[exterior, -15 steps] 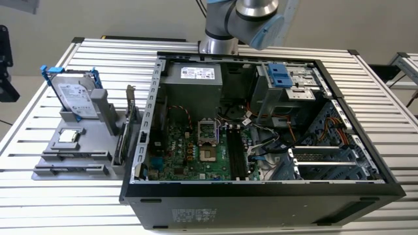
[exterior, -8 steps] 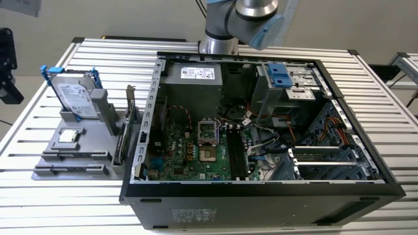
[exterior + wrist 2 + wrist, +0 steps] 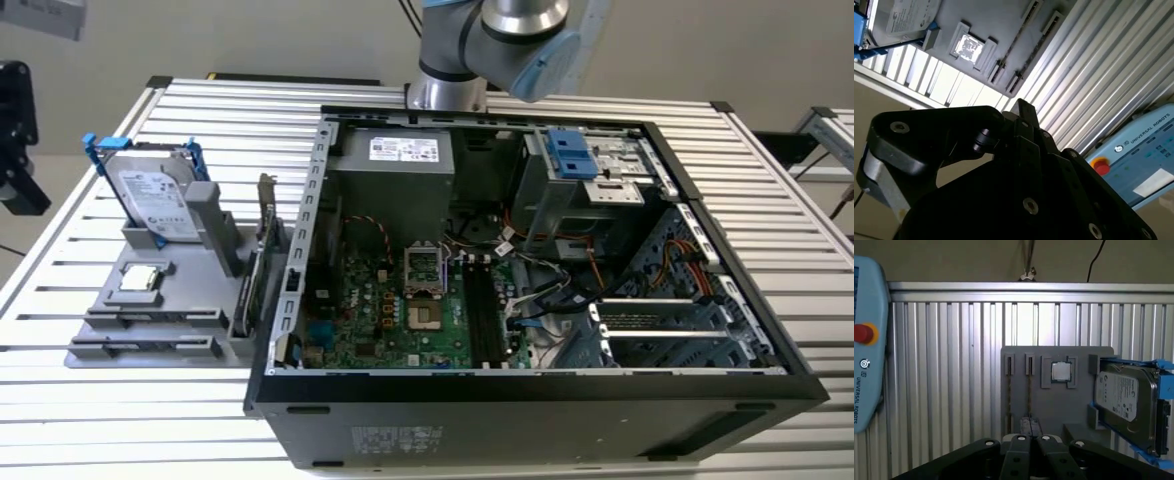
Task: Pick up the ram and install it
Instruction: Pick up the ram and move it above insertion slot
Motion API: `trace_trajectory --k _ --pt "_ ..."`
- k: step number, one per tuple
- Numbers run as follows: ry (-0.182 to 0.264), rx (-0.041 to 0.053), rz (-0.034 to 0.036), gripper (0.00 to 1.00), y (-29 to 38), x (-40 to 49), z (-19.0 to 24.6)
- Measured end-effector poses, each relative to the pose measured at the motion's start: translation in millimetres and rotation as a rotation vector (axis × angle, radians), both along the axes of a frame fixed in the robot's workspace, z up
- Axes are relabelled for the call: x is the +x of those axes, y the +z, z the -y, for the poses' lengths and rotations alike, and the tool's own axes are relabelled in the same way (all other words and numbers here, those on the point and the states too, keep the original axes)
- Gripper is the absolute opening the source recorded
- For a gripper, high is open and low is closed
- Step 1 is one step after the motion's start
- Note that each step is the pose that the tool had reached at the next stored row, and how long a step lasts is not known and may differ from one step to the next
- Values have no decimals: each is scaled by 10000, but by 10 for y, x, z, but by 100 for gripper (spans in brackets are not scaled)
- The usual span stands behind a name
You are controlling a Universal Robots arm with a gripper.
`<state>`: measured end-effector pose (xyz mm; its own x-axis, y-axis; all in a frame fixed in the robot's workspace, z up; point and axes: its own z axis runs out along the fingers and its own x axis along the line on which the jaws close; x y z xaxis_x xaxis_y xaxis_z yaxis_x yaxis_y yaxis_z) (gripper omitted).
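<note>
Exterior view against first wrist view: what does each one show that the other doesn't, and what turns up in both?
Exterior view's own: the open computer case with its green circuit board, and the robot arm. First wrist view's own: the gripper and a pale blue handset with a red button. Shared: the ribbed metal table, the grey holder, the hard drive and square chip on it, and two thin boards standing edge-on in its slots.

Lettering marks the teach pendant (image 3: pixel 866 365) and hard drive (image 3: pixel 1121 397)
</note>
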<state>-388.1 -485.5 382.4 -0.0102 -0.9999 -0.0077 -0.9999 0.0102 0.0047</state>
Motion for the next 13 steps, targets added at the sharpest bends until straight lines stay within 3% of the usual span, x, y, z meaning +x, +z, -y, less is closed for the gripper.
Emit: trace_trajectory --k 13 --pt "-6 -46 -1 0 -50 3 0"
